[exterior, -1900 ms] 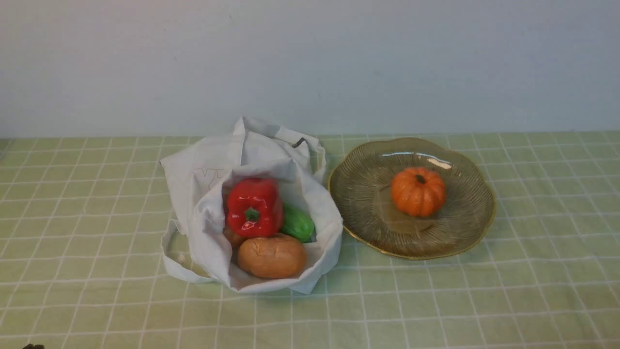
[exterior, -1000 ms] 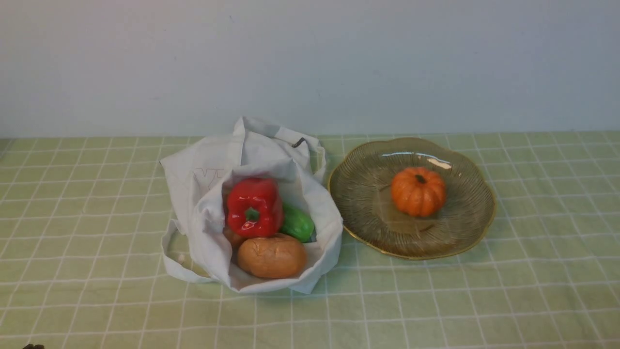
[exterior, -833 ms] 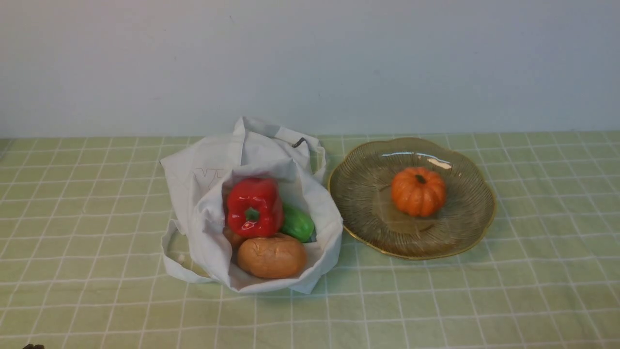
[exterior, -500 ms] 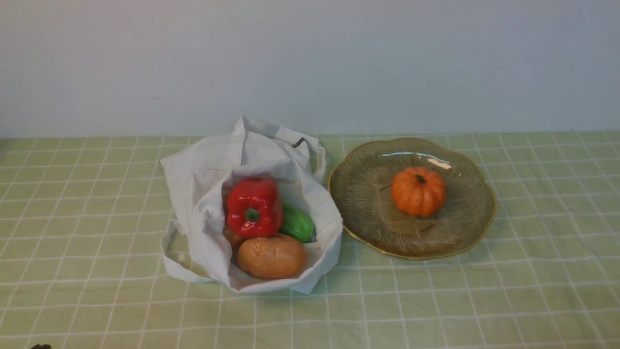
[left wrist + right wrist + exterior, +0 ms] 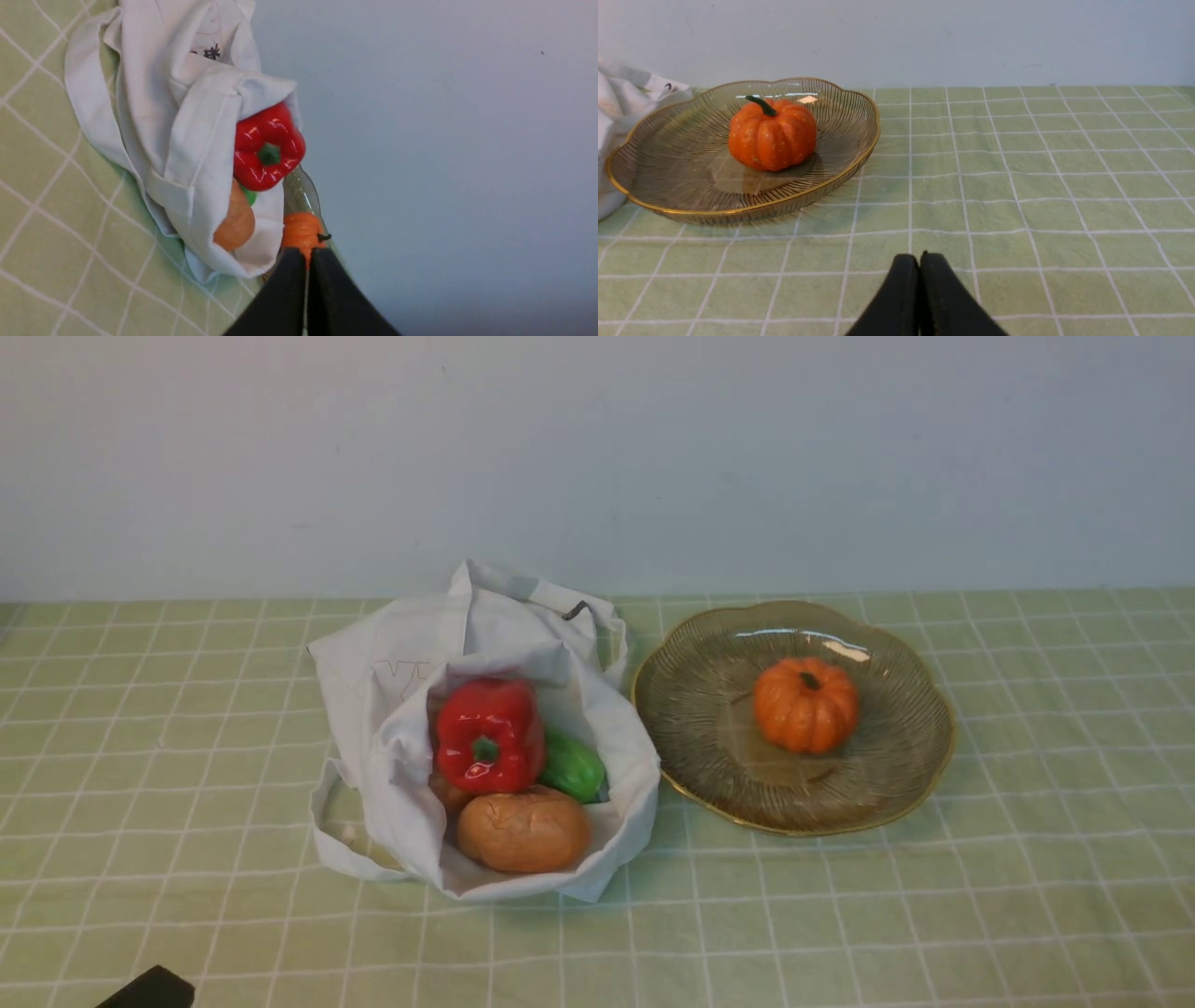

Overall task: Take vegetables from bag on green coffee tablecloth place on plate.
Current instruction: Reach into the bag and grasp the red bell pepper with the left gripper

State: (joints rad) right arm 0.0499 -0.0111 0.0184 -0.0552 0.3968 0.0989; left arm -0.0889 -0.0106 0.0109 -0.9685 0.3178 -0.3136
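Barely started: one orange pumpkin [image 5: 806,705] on ribbed smoky glass plate [image 5: 709,747], ahead of clenched right tool [image 5: 919,263]. Red pepper [image 5: 490,733], green cucumber [image 5: 572,767], brown potatoes [image 5: 523,829] waiting in white cloth bag [image 5: 392,691], ahead of clenched left tool [image 5: 307,261].

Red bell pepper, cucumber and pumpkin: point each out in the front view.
red bell pepper [image 5: 495,714], front view, glossy red body above the green stem.
cucumber [image 5: 572,767], front view, middle of the exposed green end.
pumpkin [image 5: 805,709], front view, orange ribbed body below the stem.
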